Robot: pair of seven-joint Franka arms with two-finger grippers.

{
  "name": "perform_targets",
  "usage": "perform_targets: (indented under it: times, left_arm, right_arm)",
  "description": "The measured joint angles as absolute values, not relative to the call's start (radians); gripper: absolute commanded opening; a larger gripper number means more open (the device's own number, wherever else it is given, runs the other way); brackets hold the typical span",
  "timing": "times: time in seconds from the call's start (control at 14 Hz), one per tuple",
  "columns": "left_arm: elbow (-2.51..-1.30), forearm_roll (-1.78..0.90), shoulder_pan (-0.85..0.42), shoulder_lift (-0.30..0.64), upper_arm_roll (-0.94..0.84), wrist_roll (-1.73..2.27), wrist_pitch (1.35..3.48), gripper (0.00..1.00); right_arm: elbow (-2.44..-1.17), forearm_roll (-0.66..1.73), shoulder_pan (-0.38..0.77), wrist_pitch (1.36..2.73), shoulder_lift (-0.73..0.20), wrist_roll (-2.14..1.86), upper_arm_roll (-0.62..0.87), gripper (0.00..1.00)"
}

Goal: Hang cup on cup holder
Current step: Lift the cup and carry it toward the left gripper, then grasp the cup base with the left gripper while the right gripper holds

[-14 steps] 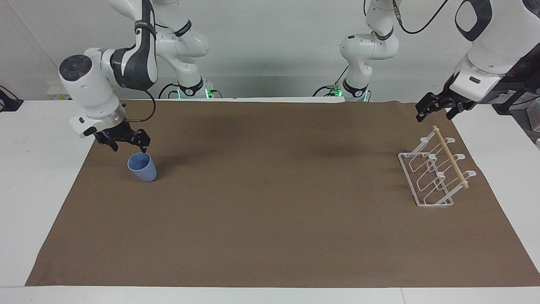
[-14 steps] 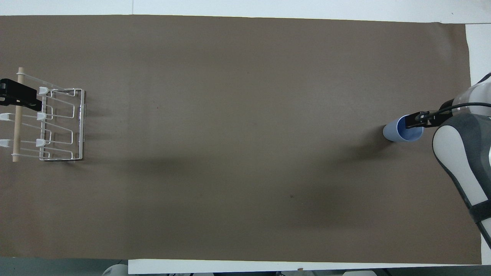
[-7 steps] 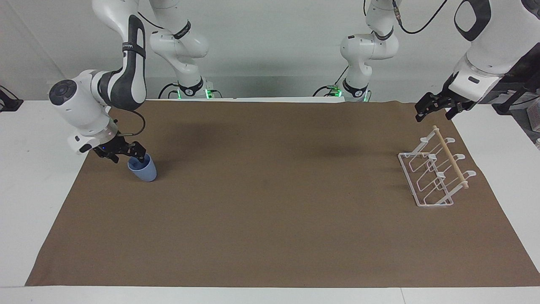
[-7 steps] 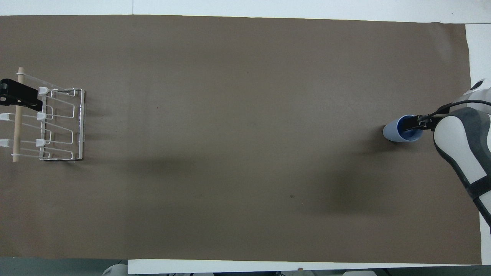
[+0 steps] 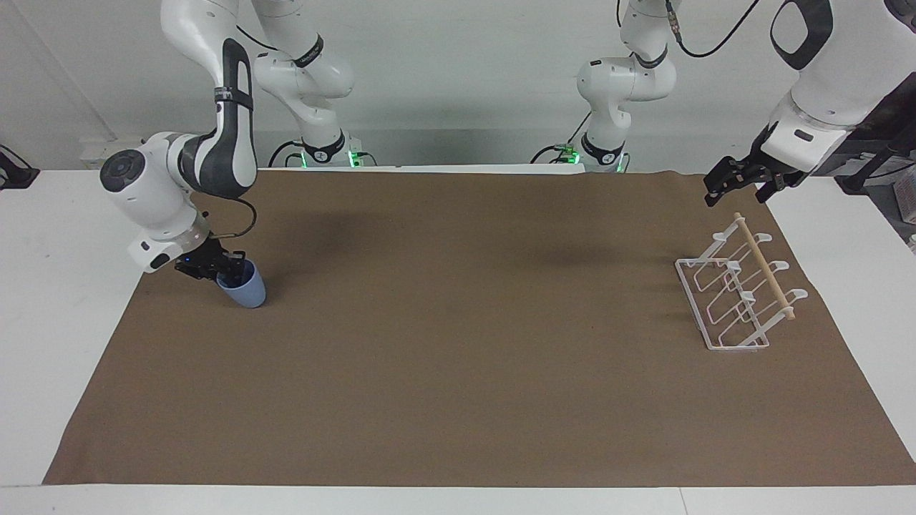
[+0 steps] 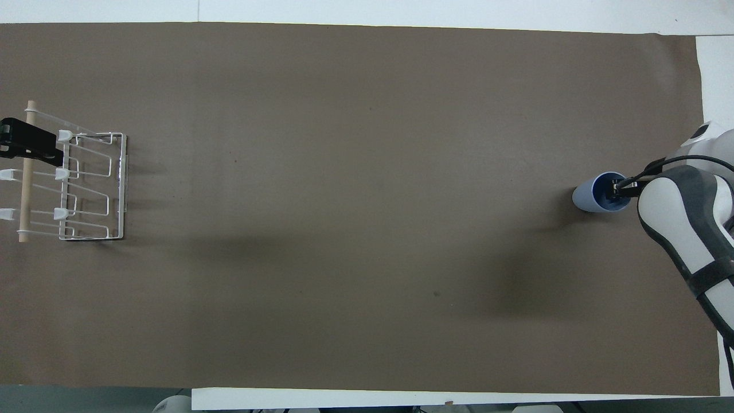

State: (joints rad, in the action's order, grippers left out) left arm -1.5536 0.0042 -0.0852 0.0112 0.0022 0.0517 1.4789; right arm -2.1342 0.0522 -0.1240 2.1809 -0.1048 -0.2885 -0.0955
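Right gripper (image 5: pixel 227 272) at the cup (image 5: pixel 243 285) rim, middle left of the facing view; its fingers straddle the cup wall, though a firm close cannot be told.
Since a second ago it has dropped from above the cup onto the rim, so the grasp seems underway. At upper right, the left gripper (image 5: pixel 741 180) waits, unmoved, over the holder (image 5: pixel 723 342) with fingers apart; holder unmoved.
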Motion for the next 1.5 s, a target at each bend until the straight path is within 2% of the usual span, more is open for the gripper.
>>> perform_targets:
  times: [0.29,0.57,0.79,0.93,1.14,1.5]
  left_arm:
    - [-1.554,0.004,-0.085,0.011,0.004,0.052,1.479,1.0]
    - [-1.554,0.004,-0.086,0.011,0.0,0.052,1.478,1.0]
    - [-1.564,0.004,-0.086,0.009,0.0,0.052,1.474,1.0]
    - [-1.575,0.001,-0.086,0.005,-0.001,0.082,1.476,1.0]
    - [-1.613,-0.095,-0.087,-0.012,-0.004,0.281,1.492,1.0]
    - [-1.796,-0.228,-0.207,-0.088,-0.014,0.804,1.63,1.0]
  right_arm:
    - [-2.111,0.053,-0.123,2.133,-0.105,-0.306,-0.083,0.0]
    - [-1.918,0.175,-0.12,1.832,-0.093,-0.291,0.005,0.0]
    - [-1.84,0.411,-0.111,1.709,-0.086,-0.161,0.092,0.0]
    - [-1.84,0.549,-0.084,1.708,-0.089,-0.074,0.135,0.0]
    - [-1.854,0.733,0.024,1.761,-0.095,0.061,0.146,0.0]
    - [-1.911,1.102,0.128,1.88,-0.097,0.158,0.149,0.0]
